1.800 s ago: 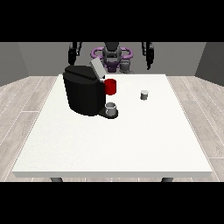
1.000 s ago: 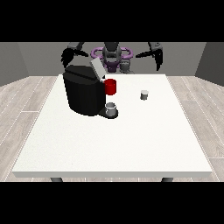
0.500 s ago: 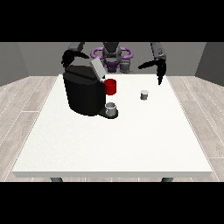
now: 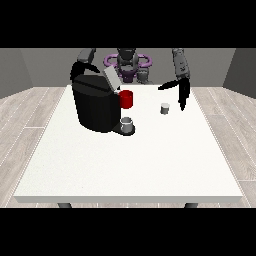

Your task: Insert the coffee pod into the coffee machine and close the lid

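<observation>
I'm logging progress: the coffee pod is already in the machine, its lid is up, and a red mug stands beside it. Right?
Not quite. The front view shows the coffee pod on the table, beside the robot hand at the view's right. The coffee machine lid is up; the mug at its base is grey, not red.

Near half of the tabletop point(image 4: 130, 170), from front edge up to mid-depth, lay bare; free passage there from either side.

Far left quarter blocked by the coffee machine point(image 4: 95, 105), tall, with raised lid point(image 4: 111, 78) tilted up at its top. Red part point(image 4: 126, 99) jutted from its right face; a grey cup point(image 4: 127, 123) stood at its base.

Coffee pod point(image 4: 165, 108) stood alone toward the far right corner, open surface between it and the machine.

Hand at the view's right point(image 4: 181, 92) hung just beside the pod, on its right, fingers pointing down.
</observation>
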### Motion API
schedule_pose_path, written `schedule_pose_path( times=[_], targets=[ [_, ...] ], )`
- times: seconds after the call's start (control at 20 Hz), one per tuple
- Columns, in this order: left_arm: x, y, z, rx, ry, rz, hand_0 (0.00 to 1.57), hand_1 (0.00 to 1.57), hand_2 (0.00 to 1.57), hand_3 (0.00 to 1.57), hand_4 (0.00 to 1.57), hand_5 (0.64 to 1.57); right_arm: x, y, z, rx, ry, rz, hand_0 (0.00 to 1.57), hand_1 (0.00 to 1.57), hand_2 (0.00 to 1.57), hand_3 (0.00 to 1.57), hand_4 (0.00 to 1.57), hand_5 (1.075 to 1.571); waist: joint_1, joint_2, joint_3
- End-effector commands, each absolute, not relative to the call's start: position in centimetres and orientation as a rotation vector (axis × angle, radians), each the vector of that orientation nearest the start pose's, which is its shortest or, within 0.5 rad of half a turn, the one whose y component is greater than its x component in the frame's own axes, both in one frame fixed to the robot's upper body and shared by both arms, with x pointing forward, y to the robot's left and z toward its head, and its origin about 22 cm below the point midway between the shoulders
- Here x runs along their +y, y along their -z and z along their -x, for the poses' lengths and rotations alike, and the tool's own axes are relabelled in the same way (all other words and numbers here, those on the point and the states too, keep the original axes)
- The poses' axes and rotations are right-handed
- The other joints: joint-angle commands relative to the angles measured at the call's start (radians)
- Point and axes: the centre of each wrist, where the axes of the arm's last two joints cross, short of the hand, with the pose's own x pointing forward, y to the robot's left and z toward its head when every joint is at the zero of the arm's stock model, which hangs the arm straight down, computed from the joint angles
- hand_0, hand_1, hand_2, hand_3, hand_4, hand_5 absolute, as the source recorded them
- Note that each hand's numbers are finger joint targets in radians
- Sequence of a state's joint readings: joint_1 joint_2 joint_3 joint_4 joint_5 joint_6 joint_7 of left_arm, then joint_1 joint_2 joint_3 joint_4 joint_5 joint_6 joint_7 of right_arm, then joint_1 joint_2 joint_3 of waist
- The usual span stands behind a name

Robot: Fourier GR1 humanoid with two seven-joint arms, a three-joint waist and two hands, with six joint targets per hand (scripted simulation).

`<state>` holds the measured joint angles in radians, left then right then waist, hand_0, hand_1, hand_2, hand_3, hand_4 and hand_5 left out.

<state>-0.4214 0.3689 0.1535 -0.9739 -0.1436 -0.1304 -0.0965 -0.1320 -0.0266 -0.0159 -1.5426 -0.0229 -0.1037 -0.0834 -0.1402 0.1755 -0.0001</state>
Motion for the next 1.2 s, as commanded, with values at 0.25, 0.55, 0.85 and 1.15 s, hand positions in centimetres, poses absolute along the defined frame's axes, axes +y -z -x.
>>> schedule_pose_path(
  times=[0.25, 0.55, 0.85, 1.15],
  targets=[
    [33.5, -1.3, -35.9, -1.430, 0.465, -0.412, 0.00, 0.00, 0.46, 0.00, 0.00, 1.571, -21.6, -3.7, -28.9, -1.714, -0.015, 0.060, 0.00, 0.00, 0.00, 0.00, 0.41, 1.571, -0.022, 0.051, -0.0004],
    [34.4, -1.2, -36.1, -1.325, 0.517, -0.458, 0.81, 0.81, 0.85, 0.50, 0.00, 1.571, -22.4, -1.5, -29.0, -1.678, 0.015, 0.129, 0.00, 0.00, 0.00, 0.00, 0.41, 1.571, 0.012, 0.019, 0.0000],
    [34.1, 0.4, -35.6, -1.263, 0.657, -0.508, 0.60, 0.60, 0.72, 0.47, 0.00, 1.571, -21.7, -0.7, -28.7, -1.658, 0.048, 0.113, 0.00, 0.00, 0.00, 0.00, 0.39, 1.571, 0.008, 0.010, 0.0001],
    [34.0, 1.3, -35.7, -1.347, 0.709, -0.614, 0.67, 0.67, 0.81, 0.55, 0.00, 1.571, -20.0, -1.1, -28.5, -1.676, 0.034, 0.103, 0.00, 0.00, 0.00, 0.00, 0.48, 1.571, -0.016, 0.049, -0.0004]
  ],
)
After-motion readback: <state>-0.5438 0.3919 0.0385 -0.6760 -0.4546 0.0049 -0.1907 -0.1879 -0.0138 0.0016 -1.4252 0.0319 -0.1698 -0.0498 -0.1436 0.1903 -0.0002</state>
